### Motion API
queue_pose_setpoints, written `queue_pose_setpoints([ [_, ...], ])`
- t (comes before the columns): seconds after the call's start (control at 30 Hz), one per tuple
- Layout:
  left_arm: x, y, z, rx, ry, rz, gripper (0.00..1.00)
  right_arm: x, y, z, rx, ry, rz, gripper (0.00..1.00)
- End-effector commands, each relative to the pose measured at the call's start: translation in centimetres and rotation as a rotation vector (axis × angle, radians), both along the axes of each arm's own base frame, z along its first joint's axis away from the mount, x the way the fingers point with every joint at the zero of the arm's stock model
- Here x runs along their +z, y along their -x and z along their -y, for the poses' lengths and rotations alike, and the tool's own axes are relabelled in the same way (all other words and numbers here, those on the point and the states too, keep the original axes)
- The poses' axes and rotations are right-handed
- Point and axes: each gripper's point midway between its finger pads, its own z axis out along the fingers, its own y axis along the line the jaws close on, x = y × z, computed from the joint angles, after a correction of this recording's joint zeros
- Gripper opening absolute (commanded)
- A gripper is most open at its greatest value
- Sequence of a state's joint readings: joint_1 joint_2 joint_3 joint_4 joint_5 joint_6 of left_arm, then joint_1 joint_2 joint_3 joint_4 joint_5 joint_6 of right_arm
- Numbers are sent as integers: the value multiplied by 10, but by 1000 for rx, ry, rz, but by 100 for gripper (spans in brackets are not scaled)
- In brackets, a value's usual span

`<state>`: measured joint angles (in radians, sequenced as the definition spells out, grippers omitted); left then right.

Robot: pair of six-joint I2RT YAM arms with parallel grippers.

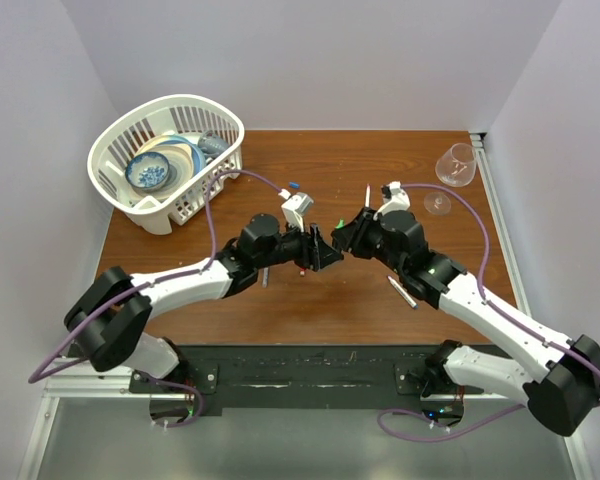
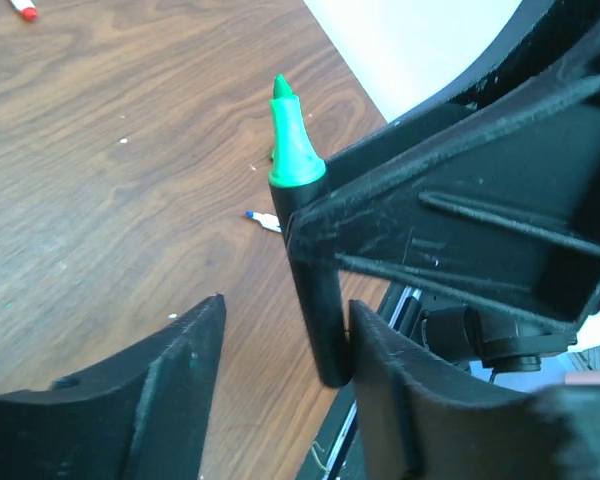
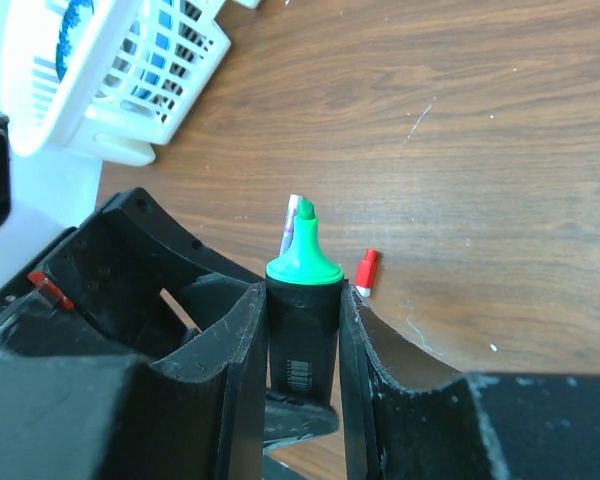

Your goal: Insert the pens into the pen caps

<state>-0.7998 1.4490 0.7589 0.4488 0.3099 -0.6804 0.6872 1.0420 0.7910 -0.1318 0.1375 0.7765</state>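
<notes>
My right gripper (image 1: 346, 236) (image 3: 302, 292) is shut on the stubby black marker (image 3: 302, 340), whose green tip (image 3: 303, 255) points out past the fingers. My left gripper (image 1: 325, 250) (image 2: 288, 308) is open around the marker's rear end (image 2: 318, 320). The marker touches one finger (image 2: 400, 390), with a wide gap to the other. A red cap (image 3: 365, 273) lies on the table beside the marker tip, and a thin purple-and-white pen (image 3: 293, 220) lies behind it. A white pen (image 1: 367, 194) and a grey pen (image 1: 401, 292) lie on the table. No green cap shows.
A white basket (image 1: 220, 125) with bowls stands at the back left. One glass stands at the back right. A small blue-tipped piece (image 1: 293, 186) lies behind the left wrist. A thin stick (image 1: 265, 276) lies by the left arm.
</notes>
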Motion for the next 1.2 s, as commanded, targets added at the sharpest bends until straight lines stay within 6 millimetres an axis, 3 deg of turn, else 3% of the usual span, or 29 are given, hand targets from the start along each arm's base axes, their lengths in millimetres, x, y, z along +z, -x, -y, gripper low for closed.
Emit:
queue_pose_setpoints([
  [0.0, 39, -11, 16, -6, 102, 75, 47, 14, 5, -8, 12, -112, 34, 0],
  [0.07, 47, -11, 16, -11, 122, 97, 39, 10, 10, -9, 27, -119, 16, 0],
  [0.1, 52, -11, 17, -13, 129, 106, 25, 9, 11, -10, 31, -116, 9, 0],
  [0.2, 55, -10, 16, -24, 116, 115, 0, 7, 15, -10, 52, -107, 6, 0],
  [0.3, 56, -6, 13, -32, 98, 119, 0, 16, 16, -4, 47, -106, 39, 22],
  [0.33, 49, -6, 10, -26, 69, 99, 0, 19, 19, 2, 33, -91, 40, 37],
  [0.37, 53, -5, 5, -20, 55, 128, 0, 20, 20, 5, 24, -78, 40, 43],
  [0.4, 49, -3, 0, -12, 32, 133, 0, 24, 14, 15, -22, -45, 66, 53],
  [0.43, 40, -3, -8, 6, -14, 121, 0, 25, 14, 29, -43, 55, 71, 57],
  [0.5, 47, -7, -27, 69, -62, 177, 0, 20, 9, 57, -150, 175, 48, 65],
  [0.53, 41, -5, -36, 78, -105, 173, 0, 17, 8, 83, -250, 266, 26, 66],
  [0.57, 52, -8, -49, 106, -118, 220, 0, 15, 6, 95, -296, 305, 15, 67],
  [0.63, 50, -8, -66, 126, -166, 221, 0, 5, 0, 119, -366, 357, -25, 69],
  [0.7, 68, -9, -82, 132, -161, 272, 0, -11, -14, 141, -389, 426, -66, 68],
  [0.73, 70, -5, -88, 117, -175, 277, 0, -17, -17, 144, -319, 499, -73, 67],
  [0.77, 87, -2, -92, 96, -159, 343, 0, -23, -22, 149, -288, 555, -88, 67],
  [0.8, 83, 4, -96, 71, -186, 340, 0, -44, -30, 159, -266, 634, -156, 68],
  [0.83, 80, 9, -99, 51, -208, 345, 0, -46, -33, 165, -207, 721, -178, 68],
  [0.93, 82, 25, -100, -33, -208, 386, 0, -83, -41, 183, -100, 861, -340, 68],
  [1.07, 70, 39, -99, -80, -185, 369, 0, -122, -49, 188, 26, 830, -468, 67],
  [1.17, 75, 44, -98, -101, -167, 383, 0, -139, -49, 210, 35, 860, -568, 62],
])
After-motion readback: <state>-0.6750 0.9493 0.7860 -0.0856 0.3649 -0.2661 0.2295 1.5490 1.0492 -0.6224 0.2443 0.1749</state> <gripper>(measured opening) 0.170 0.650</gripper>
